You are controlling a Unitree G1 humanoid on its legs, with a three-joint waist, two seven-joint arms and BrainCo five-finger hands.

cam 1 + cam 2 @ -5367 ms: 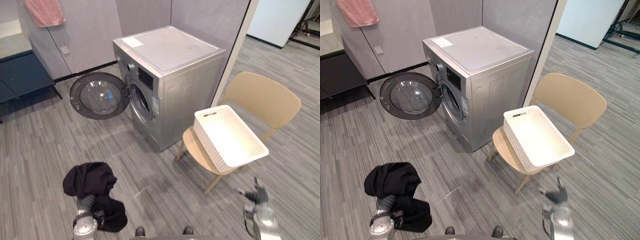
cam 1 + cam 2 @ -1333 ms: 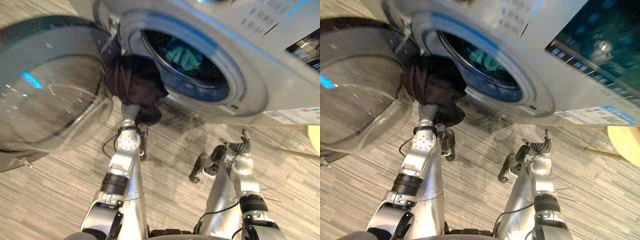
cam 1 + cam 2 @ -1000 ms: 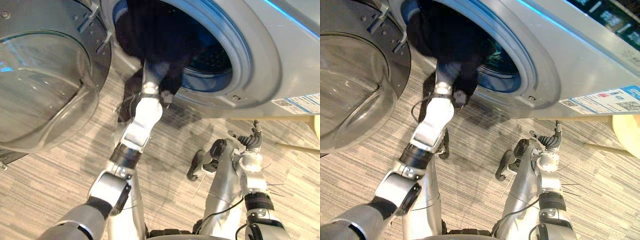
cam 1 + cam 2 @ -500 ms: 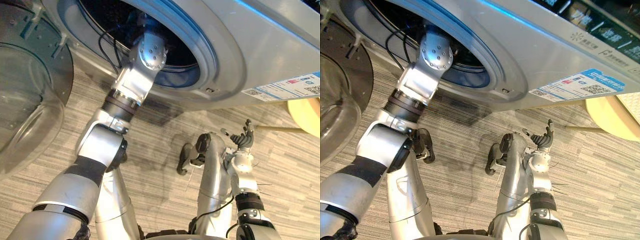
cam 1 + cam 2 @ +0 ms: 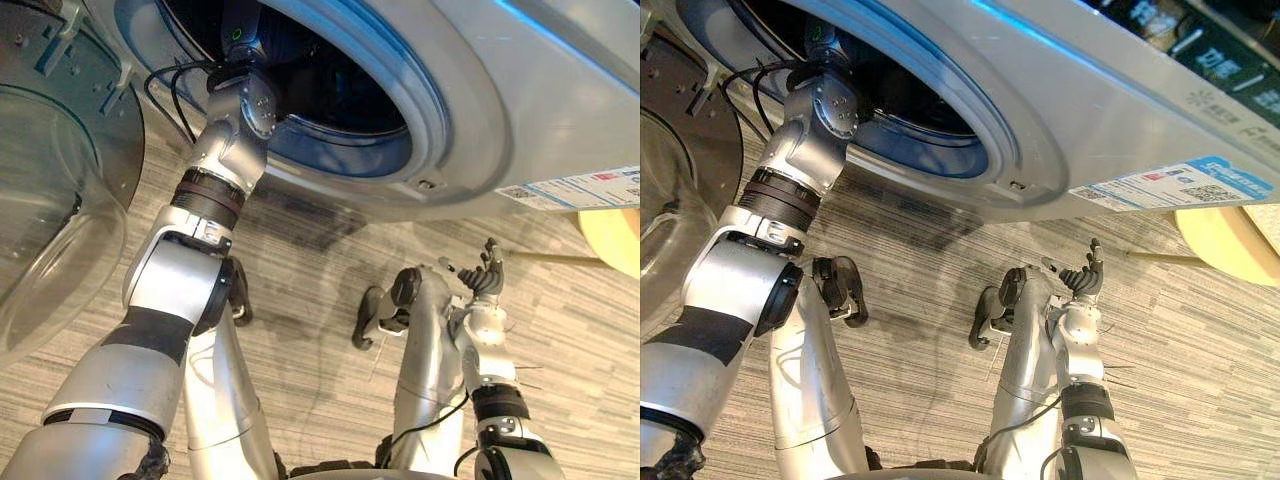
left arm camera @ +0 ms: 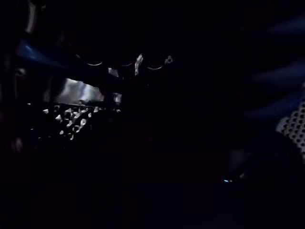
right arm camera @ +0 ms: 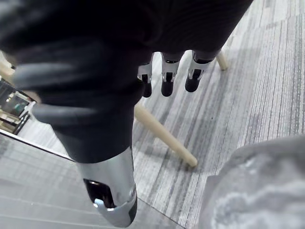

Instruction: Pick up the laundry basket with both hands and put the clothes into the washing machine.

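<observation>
A white and blue sticker (image 5: 1170, 182) sits on the front of the washing machine (image 5: 560, 90); its print is too small to read.

The silver front-loading washing machine (image 5: 540, 90) stands above and apart from the fingers (image 5: 490, 258) of the right hand (image 5: 479, 285), its round glass-bowled door (image 5: 50, 230) swung wide open off to their left and its blue-rimmed opening showing a dark drum (image 6: 71, 117) with a perforated wall.
</observation>
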